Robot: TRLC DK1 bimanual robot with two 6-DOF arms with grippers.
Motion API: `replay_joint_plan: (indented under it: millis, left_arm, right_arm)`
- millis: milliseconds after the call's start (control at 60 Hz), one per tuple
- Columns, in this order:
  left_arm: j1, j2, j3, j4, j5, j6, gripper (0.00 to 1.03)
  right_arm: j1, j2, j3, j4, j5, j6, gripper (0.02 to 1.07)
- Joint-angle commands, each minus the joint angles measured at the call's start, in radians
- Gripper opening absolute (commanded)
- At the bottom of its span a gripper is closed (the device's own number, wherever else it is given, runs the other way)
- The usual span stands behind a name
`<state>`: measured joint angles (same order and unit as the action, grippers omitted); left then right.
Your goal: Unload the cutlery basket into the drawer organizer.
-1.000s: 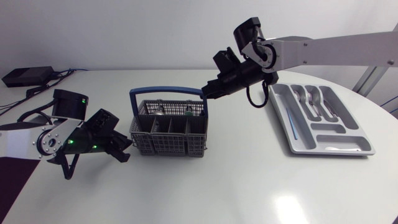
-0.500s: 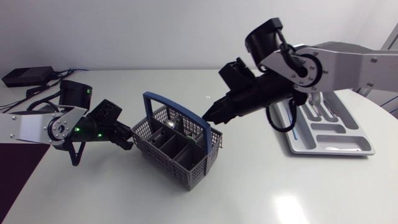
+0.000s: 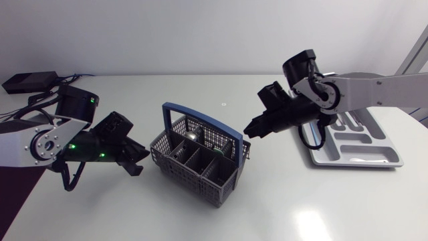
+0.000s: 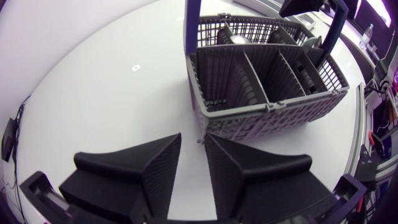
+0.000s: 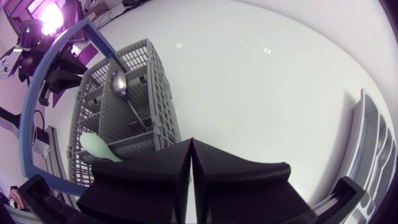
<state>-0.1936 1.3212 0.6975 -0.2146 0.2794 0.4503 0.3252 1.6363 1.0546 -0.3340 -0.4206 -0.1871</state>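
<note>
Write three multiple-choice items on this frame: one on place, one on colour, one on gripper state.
1. Relative to the organizer, the basket is: A inside it; B on its right; C on its left, between left gripper and right gripper.
2. The basket's handle is: A red; B blue; C yellow.
3. The right gripper is: A shut, empty; B wide open; C clamped on the basket.

C: head view shows it mid-table between the two.
B: blue hoop over grey mesh.
A: its wrist view shows fingers pressed together, nothing between.
</note>
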Motion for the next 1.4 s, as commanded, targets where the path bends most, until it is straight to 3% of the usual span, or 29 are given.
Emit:
replay_joint_plan:
  millis: [0, 133, 333, 467, 767, 1017, 1383]
  left_arm:
    - [0.023, -0.007, -0.029, -0.019, 0.004, 0.024, 0.29]
    - [0.052, -0.080, -0.032, -0.097, 0.014, 0.033, 0.29]
    - [-0.072, -0.102, -0.055, -0.143, 0.034, 0.025, 0.29]
    - [-0.119, -0.020, -0.026, -0.094, 0.032, 0.014, 0.29]
    - [-0.060, 0.223, 0.137, 0.035, 0.024, 0.011, 0.29]
    - [-0.067, 0.385, 0.324, 0.037, 0.024, -0.018, 0.29]
    - [-0.098, 0.483, 0.431, 0.029, 0.023, -0.036, 0.29]
  right_arm:
    - [-0.003, 0.043, 0.008, 0.010, 0.003, -0.011, 0.09]
    - [-0.017, 0.074, 0.021, 0.010, -0.001, -0.029, 0.09]
    - [-0.021, 0.092, 0.008, 0.007, -0.017, -0.040, 0.09]
    - [-0.018, 0.079, -0.010, -0.013, -0.040, -0.048, 0.09]
    - [0.029, -0.064, -0.139, -0.059, -0.069, -0.066, 0.09]
    - [0.129, -0.136, -0.192, -0.086, -0.080, -0.040, 0.09]
    - [0.291, -0.130, -0.189, -0.076, -0.072, -0.003, 0.09]
